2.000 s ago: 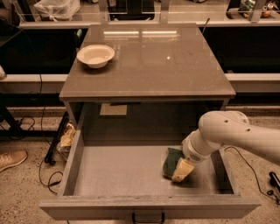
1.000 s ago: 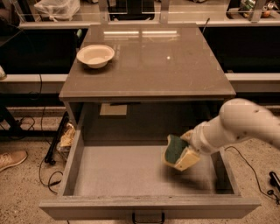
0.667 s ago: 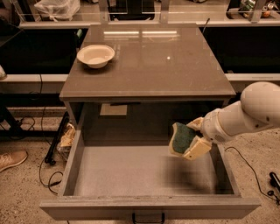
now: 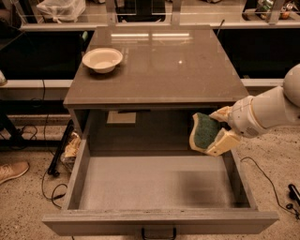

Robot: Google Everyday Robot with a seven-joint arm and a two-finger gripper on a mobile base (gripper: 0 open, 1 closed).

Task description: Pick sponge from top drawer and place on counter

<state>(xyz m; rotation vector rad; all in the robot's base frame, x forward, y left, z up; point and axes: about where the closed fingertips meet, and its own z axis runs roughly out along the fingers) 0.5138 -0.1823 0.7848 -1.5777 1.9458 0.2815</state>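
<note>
Gripper: my gripper (image 4: 212,132) is hanging over the right rear part of the open top drawer (image 4: 158,216), just below the front edge of the counter (image 4: 159,65).
Jaws: I am clamping the sponge (image 4: 204,130) between my two cream fingers (image 4: 224,142), one above it and one below.
Sponge: it is sitting tilted in my grasp, showing its dark green face to the camera with a pale yellow edge along the left side, and it is touching neither the drawer floor nor the counter.
Arm: my white arm (image 4: 269,108) is reaching in from the right edge of the view.
Drawer: it is standing pulled fully out, showing a bare pale grey floor with a soft shadow lying under my gripper; the dark handle (image 4: 158,232) is showing at the front.
Counter: the glossy grey-brown top is reflecting bright lights near its back edge, and a cream bowl (image 4: 102,59) is resting at its left rear, well apart from me.
Room: the speckled floor (image 4: 28,211) is carrying dark cables (image 4: 51,180) and a tan shoe (image 4: 13,170) on the left; a plastic bag (image 4: 61,8) is sitting on the shelf behind.
</note>
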